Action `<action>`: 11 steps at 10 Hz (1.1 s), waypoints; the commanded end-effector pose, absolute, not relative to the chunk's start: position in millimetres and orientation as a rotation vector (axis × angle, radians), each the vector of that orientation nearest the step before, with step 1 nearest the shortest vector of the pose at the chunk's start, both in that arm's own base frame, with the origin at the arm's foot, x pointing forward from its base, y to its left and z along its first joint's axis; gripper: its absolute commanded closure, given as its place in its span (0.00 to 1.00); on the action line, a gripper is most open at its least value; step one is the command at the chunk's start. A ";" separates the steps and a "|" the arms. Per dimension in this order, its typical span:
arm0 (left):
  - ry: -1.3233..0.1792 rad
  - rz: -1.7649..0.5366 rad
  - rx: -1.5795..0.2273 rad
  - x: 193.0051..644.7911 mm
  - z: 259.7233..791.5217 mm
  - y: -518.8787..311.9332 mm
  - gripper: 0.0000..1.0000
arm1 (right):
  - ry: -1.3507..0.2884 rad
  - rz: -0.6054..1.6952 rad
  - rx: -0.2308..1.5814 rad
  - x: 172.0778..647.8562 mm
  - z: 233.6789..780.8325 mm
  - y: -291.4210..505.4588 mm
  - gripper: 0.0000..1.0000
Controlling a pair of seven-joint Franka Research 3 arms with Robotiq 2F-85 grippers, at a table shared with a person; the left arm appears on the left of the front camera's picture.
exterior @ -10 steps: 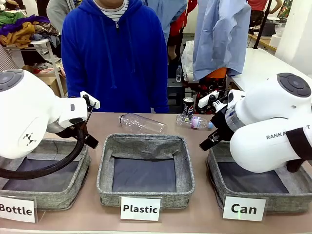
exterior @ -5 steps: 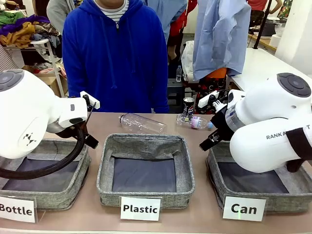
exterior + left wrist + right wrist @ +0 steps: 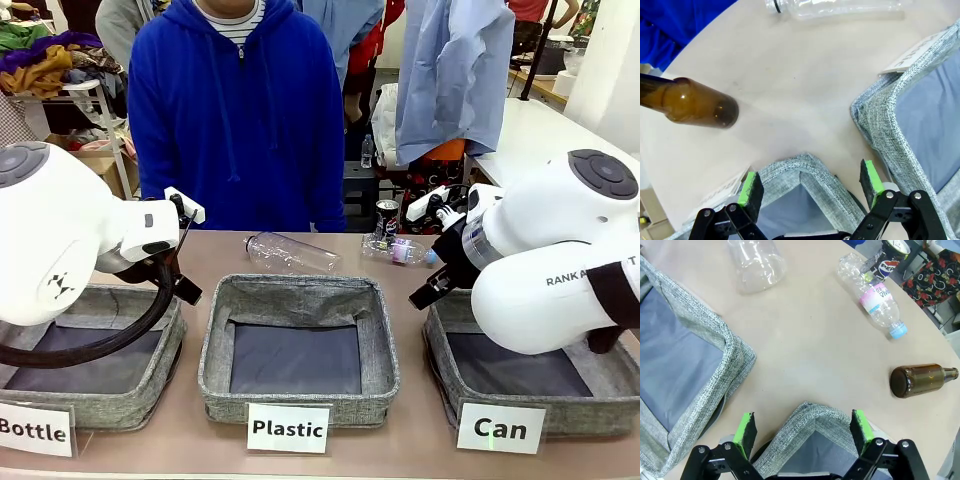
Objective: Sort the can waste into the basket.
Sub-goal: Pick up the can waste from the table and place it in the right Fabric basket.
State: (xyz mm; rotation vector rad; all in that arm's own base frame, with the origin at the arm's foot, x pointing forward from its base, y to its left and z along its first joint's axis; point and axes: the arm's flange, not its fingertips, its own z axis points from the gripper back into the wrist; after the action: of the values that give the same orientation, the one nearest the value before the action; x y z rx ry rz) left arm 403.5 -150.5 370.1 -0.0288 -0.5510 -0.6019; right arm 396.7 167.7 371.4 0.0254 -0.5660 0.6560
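Left gripper [image 3: 810, 182] hangs wide open and empty over a corner of the grey woven fabric basket labelled "Bottle" [image 3: 120, 405]. Right of centre, the small black metal drink can with silver top [image 3: 387, 218] stands upright at the table's far edge, just behind a clear plastic bottle with pink label [image 3: 400, 250] lying flat. Right gripper [image 3: 802, 426], jaws spread and holding nothing, sits over a corner of the grey woven rectangular basket labelled "Can" [image 3: 590, 415]. Best bet is to reach over the bottle, drop straight onto the can and pinch its body without tipping it.
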 end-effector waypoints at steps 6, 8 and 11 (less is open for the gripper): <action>-0.355 -0.610 -0.640 348.6 488.5 -83.6 0.00 | -0.278 0.346 0.623 368.3 498.7 94.0 0.00; -0.409 -0.505 -0.837 338.8 495.2 -11.3 0.00 | -0.307 0.244 0.830 345.9 510.0 24.6 0.00; -0.544 -0.110 -1.090 331.4 464.4 122.0 0.00 | -0.446 -0.061 1.027 313.9 474.6 -90.1 0.00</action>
State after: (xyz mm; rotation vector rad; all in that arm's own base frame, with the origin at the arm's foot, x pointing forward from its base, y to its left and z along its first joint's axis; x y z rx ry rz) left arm 315.7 101.9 478.9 -1.0062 -0.4957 -0.2373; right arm 316.8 -70.3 499.6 0.9728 -0.3768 0.0179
